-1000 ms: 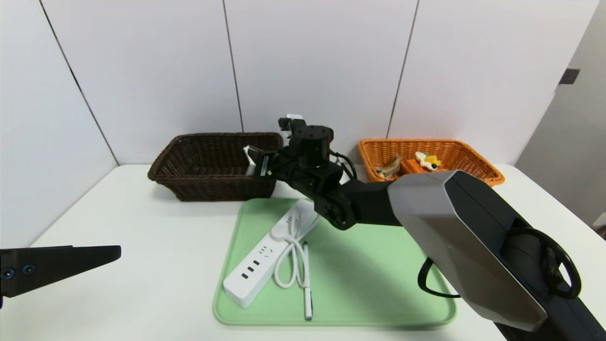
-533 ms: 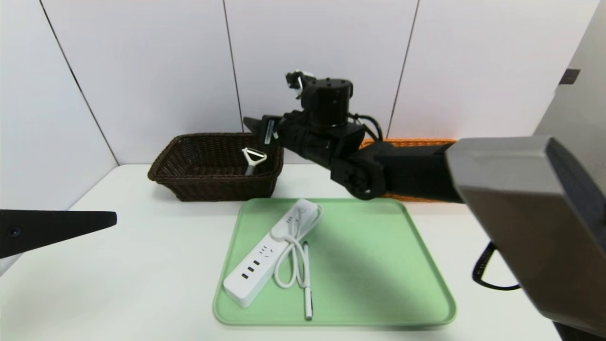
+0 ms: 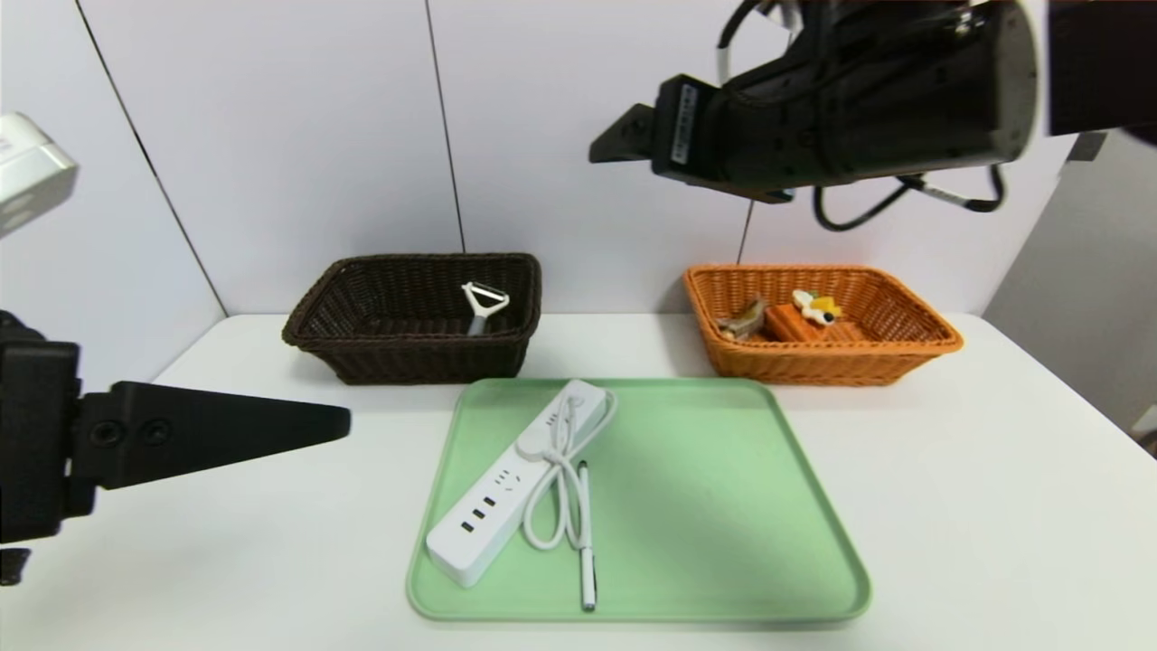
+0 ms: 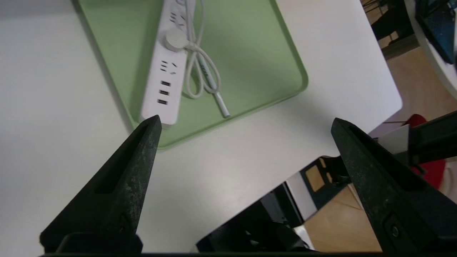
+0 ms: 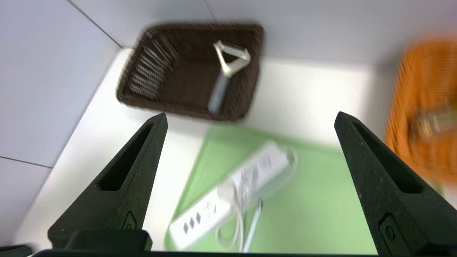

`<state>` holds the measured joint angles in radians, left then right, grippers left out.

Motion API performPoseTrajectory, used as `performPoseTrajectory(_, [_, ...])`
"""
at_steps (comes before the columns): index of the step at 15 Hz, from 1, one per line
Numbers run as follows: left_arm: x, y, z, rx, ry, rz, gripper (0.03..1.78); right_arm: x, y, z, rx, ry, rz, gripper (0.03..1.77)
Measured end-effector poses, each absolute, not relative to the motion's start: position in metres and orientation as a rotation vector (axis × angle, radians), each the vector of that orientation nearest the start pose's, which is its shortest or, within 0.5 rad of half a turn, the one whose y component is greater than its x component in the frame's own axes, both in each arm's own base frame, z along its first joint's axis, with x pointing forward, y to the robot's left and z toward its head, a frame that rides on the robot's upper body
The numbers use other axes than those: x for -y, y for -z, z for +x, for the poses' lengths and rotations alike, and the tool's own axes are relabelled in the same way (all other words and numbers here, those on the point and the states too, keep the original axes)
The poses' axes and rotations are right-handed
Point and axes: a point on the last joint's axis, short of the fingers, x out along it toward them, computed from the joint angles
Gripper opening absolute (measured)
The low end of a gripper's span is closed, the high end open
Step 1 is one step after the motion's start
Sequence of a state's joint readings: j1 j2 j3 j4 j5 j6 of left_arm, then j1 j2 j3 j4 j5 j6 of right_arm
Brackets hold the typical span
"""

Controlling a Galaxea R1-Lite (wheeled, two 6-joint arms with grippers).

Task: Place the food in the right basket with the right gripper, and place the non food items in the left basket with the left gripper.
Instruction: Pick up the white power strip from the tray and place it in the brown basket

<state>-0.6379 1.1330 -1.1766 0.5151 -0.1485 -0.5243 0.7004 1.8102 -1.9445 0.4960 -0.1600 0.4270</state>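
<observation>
A: Where are your end effectors?

B: My right end effector [image 5: 250, 121] hangs high above the desk [image 3: 949, 470], up against the wall panels between the two baskets. Fingers spread wide, nothing between them. My left end effector [image 4: 246, 123] hangs high at the near left, over the desk just off the near left corner of the green tray [image 3: 723, 506]. Also spread wide, empty.

A: The food?

B: Both pieces lie in the orange basket [image 3: 904, 348]. The cake wedge [image 3: 800, 318] sits near the middle; the wrapped snack [image 3: 741, 319] lies just left of it, by the left wall.

A: Non-food items?

B: The peeler [image 3: 484, 306] is inside the dark brown basket [image 3: 362, 357], toward its right end, white head up against the back wall, grey handle pointing down. The power strip [image 3: 506, 493] lies diagonally on the tray, near end toward the tray's near left corner, its cord [image 3: 560, 488] looped over and beside it. The pen [image 3: 586, 542] lies on the tray just right of the strip, touching the cord loop, one end pointing at the near rim.

A: Basket positions?

B: Both stand at the back of the desk, well apart, the brown one left of the tray's far edge, the orange one right.
</observation>
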Motion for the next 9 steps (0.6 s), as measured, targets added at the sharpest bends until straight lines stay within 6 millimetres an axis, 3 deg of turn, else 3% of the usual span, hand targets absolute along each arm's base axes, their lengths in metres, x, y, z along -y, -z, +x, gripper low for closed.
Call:
performPoseTrajectory(3, [0.116, -0.294, 0.134, -0.778, 0.52, -0.421, 1.69, -0.166, -0.35, 0.23, -0.678, -0.235, 0.438, 1.65])
performPoseTrajectory(5, [0.14, -0.284, 0.157, -0.825, 0.45, -0.411, 1.69, -0.137, -0.334, 0.22, -0.81, -0.061, 0.507, 1.66])
performPoseTrajectory(9, [0.186, -0.281, 0.193, -0.95, 0.366, -0.465, 1.69, -0.092, -0.307, 0.213, -0.877, 0.089, 0.568, 1.68])
